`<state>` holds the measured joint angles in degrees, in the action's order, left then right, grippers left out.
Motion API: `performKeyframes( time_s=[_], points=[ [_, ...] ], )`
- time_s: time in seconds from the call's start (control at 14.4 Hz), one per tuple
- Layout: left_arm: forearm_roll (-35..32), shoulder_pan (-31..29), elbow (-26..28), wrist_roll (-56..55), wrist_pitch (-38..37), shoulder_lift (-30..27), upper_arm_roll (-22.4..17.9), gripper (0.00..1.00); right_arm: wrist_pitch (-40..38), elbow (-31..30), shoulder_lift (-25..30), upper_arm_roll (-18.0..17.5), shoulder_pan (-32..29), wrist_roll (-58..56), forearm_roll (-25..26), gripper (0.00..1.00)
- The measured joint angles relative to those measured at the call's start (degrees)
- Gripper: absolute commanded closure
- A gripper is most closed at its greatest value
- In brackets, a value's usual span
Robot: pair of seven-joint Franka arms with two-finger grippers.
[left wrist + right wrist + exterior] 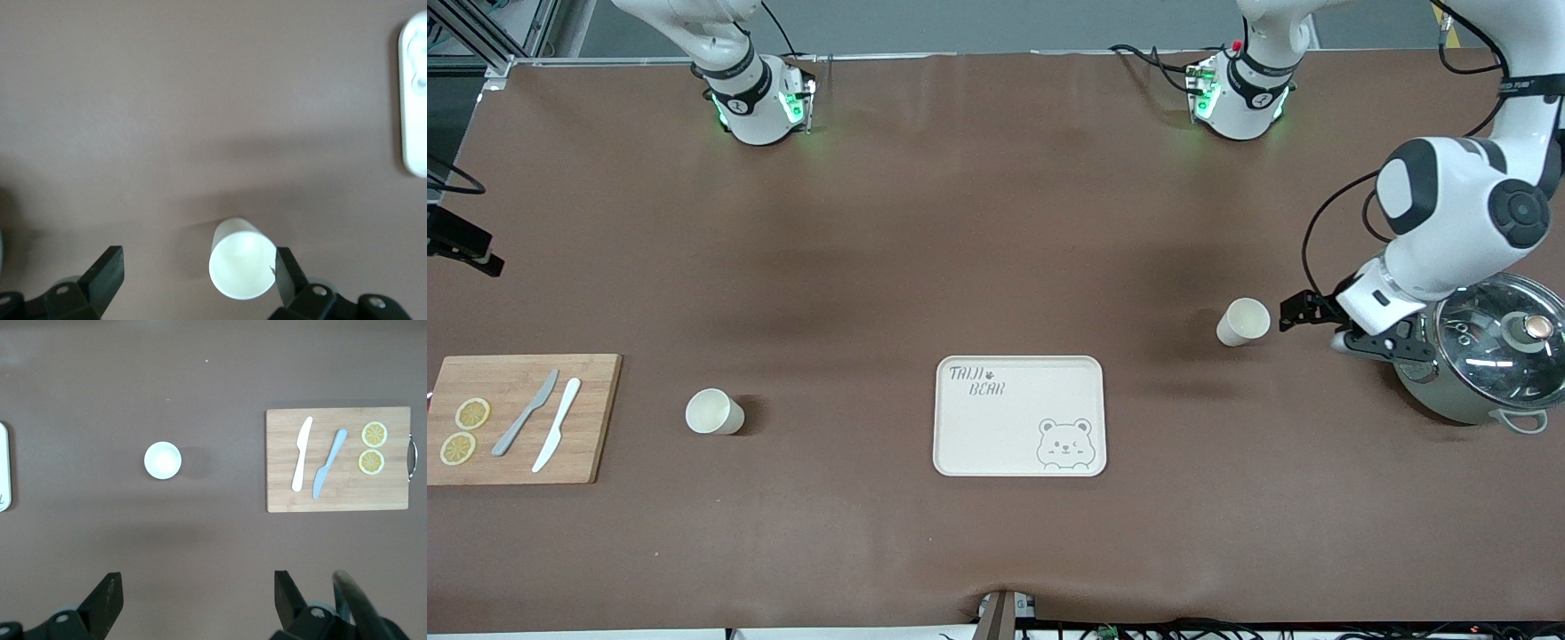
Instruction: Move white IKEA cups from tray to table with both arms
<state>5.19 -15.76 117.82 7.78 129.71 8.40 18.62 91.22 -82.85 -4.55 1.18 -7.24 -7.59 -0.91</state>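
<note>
The tray (1020, 416) lies bare at lower centre of the front view, both cups already off it and standing upright on the table (996, 222).

One cup (714, 412) sits at lower left, between the tray and a cutting board (520, 419) that carries two knives (543, 424) and two lemon slices (464, 430). The other cup (1243, 322) stands at centre right, a little higher in frame than the tray.

Just beside that second cup in frame, the left gripper (1307, 313) hangs with its fingers spread and nothing between them; the left wrist view shows the cup (241, 268) on the table well below, touching neither finger. A lidded pot (1489, 357) crowds the arm's wrist at the right edge.

The right gripper (199, 597) just shows at the left edge of the front view; its wrist view looks straight down on the first cup (163, 461) and the board from high up, fingers wide and empty.

The transfer looks done, with the second cup already released. What remains, by this reading, is for the left arm to draw clear without nudging cup or pot.
</note>
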Motion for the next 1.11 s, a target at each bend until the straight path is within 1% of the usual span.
performKeyframes(
  time_s=[0.21, 0.28, 0.55, 0.62, 0.76, 0.97, 1.04, 1.11],
  points=[
    [-0.02, -0.96, -2.82, -0.12, -0.89, 0.32, -0.02, 0.0, 0.0, 0.02, 0.0, 0.06, -0.82, -0.07, 0.01, 0.0],
    [-0.02, -1.08, -4.11, -0.12, -2.24, 0.36, -0.02, 0.0, 0.0, 0.03, 0.0, 0.06, -0.97, -0.07, 0.01, 0.0],
    [-0.52, -0.35, -12.09, -1.42, -14.85, 0.21, -0.14, 0.0, -0.52, 0.37, 0.0, 0.1, -1.24, -0.07, 0.03, 0.0],
    [-1.7, 1.59, -14.3, -3.28, -18.15, 0.11, -1.29, 0.0, -0.87, 0.75, 0.0, 0.12, -1.45, -0.07, 0.03, 0.0],
    [-3.08, 7.76, -18.8, -6.85, -23.03, -0.16, -6.24, 0.0, -1.97, 1.98, 0.0, 0.15, -1.88, -0.08, 0.03, 0.0],
    [-3.31, 11.26, -24.46, -7.89, -28.76, -0.31, -8.89, 0.0, -2.86, 3.08, 0.01, 0.14, -2.09, -0.11, 0.03, 0.0],
    [-3.31, 14.25, -25.65, -7.89, -30.14, -0.37, -11.86, 0.0, -2.87, 3.09, 0.0, 0.14, -2.09, -0.11, 0.03, 0.0],
    [-3.31, 19.77, -26.78, -7.9, -31.49, -0.4, -17.74, 0.0, -2.91, 3.09, 0.0, 0.14, -2.13, -0.11, 0.03, 0.0]
  ],
)
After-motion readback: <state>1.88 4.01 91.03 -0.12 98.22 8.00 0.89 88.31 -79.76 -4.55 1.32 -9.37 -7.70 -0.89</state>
